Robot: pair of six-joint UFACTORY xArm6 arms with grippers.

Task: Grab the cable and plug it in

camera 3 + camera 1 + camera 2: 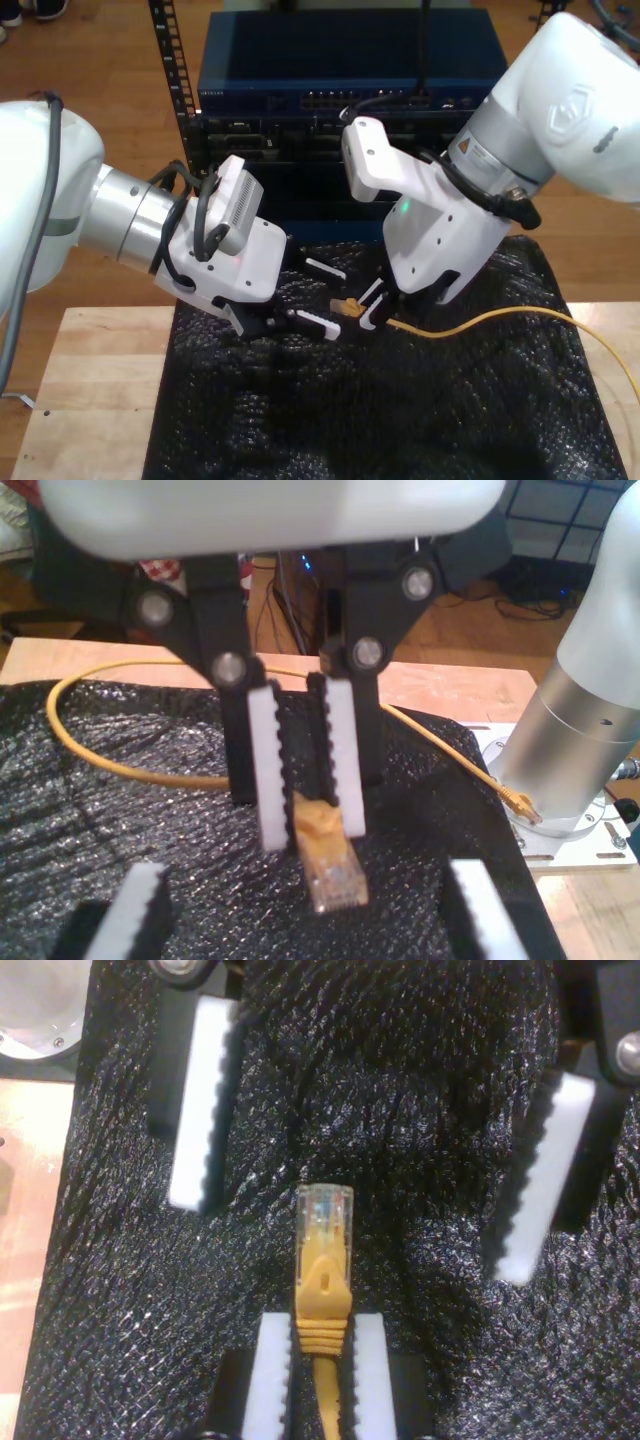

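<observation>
— What sat nearest the lens?
— My first gripper (305, 912), pads spread wide, holding nothing. Straight ahead, the long thin yellow-orange network cable (322, 1260) aimed its clear plastic plug lengthwise at that gap, pinched behind the plug by my second gripper (320, 1365).
— Any lettering?
— None legible.
</observation>
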